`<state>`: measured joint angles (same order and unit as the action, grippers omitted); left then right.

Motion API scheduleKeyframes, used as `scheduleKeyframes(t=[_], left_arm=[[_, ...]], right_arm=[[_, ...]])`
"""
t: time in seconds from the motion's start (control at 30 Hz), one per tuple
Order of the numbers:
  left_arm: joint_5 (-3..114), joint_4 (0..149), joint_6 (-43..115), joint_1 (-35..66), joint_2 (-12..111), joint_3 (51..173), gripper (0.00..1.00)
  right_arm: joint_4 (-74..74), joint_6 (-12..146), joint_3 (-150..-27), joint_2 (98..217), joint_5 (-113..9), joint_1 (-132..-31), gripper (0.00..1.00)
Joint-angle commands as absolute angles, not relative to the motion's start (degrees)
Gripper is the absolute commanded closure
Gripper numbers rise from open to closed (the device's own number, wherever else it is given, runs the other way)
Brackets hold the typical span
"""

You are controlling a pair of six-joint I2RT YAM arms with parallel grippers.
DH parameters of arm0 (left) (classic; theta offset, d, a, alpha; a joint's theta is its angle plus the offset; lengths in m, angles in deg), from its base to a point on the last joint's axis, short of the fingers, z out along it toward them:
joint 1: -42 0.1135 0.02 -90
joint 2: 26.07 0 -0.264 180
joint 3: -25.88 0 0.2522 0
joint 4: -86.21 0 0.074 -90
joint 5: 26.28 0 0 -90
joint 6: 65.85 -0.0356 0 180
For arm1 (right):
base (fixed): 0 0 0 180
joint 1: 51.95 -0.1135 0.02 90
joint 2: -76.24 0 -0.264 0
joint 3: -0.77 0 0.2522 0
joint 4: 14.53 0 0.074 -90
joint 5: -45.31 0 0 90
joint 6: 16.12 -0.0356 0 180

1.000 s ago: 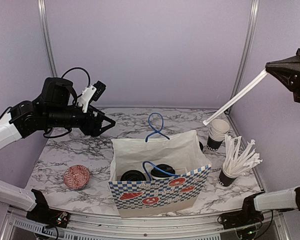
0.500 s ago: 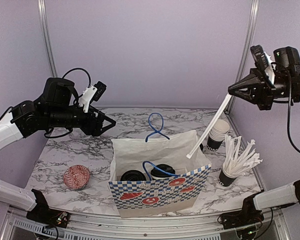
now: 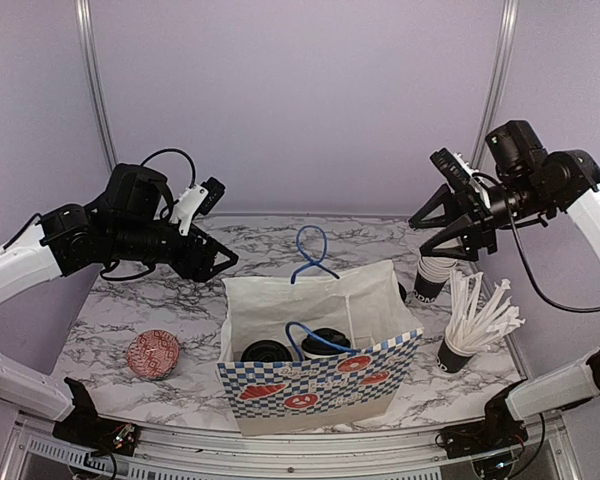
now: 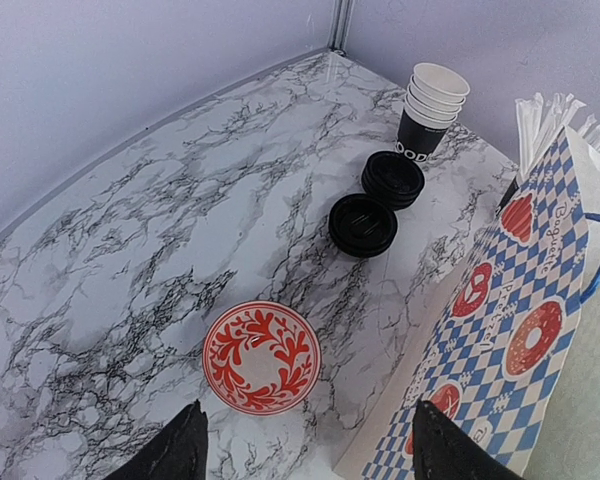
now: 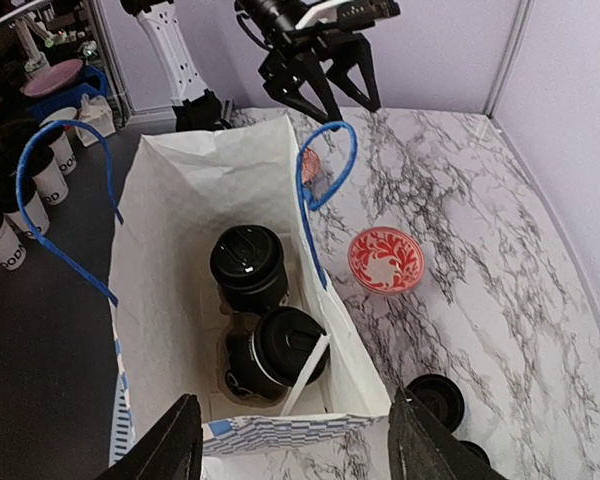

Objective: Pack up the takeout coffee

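Takeout coffee cups are standing inside the checkered bag as both arms' jaws are hovering wide, empty.

Two lidded cups inside bag, straw leaning.

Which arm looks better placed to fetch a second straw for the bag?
Right. The right pincer, open, hangs near the straws on its own side. The left pincer, also open, is across the bag, nearer the bowl. One straw already lies with the two cups.
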<state>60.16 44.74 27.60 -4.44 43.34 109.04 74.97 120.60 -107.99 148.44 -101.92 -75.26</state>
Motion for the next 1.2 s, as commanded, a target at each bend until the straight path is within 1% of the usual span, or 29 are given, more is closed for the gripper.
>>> scheduleKeyframes(t=[0.0, 0.03, 0.17, 0.23, 0.37, 0.53, 0.83, 1.0, 1.07, 1.13, 1.17], left_arm=[[60.1, 44.9, 26.7, -4.2, 43.0, 107.9, 0.29], [60.3, 44.9, 26.7, -4.2, 42.7, 107.7, 0.29], [60.9, 45.1, 26.5, -4.2, 41.0, 106.5, 0.29], [61.2, 45.3, 26.2, -4.2, 40.3, 105.9, 0.29], [61.1, 46.0, 25.9, -4.2, 39.5, 104.6, 0.29], [60.6, 46.7, 25.6, -4.2, 39.7, 103.6, 0.29], [60.6, 46.9, 25.5, -4.2, 39.1, 102.4, 0.29], [60.6, 46.9, 25.5, -4.2, 38.9, 102.4, 0.29], [60.4, 47.0, 25.6, -4.2, 38.9, 102.5, 0.29], [60.3, 46.9, 25.6, -4.2, 39.0, 102.6, 0.29], [60.3, 46.9, 25.6, -4.2, 39.0, 102.7, 0.29]], right_arm=[[71.8, 116.1, -108.5, 147.8, -87.7, -73.9, 0.40], [70.5, 115.6, -106.6, 147.2, -85.0, -72.5, 0.41], [69.5, 115.6, -99.8, 146.7, -77.2, -63.3, 0.51], [69.8, 116.1, -97.0, 146.4, -74.6, -60.0, 0.52], [71.0, 116.9, -93.7, 144.9, -70.5, -55.6, 0.49], [71.9, 116.7, -92.4, 143.6, -67.4, -55.2, 0.48], [75.8, 117.7, -90.7, 143.3, -69.6, -55.1, 0.49], [75.5, 118.1, -88.2, 143.6, -69.5, -55.1, 0.52], [74.9, 117.9, -88.1, 143.6, -69.8, -55.1, 0.56], [74.7, 117.7, -88.2, 143.7, -70.0, -55.2, 0.67], [74.8, 117.7, -88.4, 143.9, -70.1, -55.1, 0.74]])
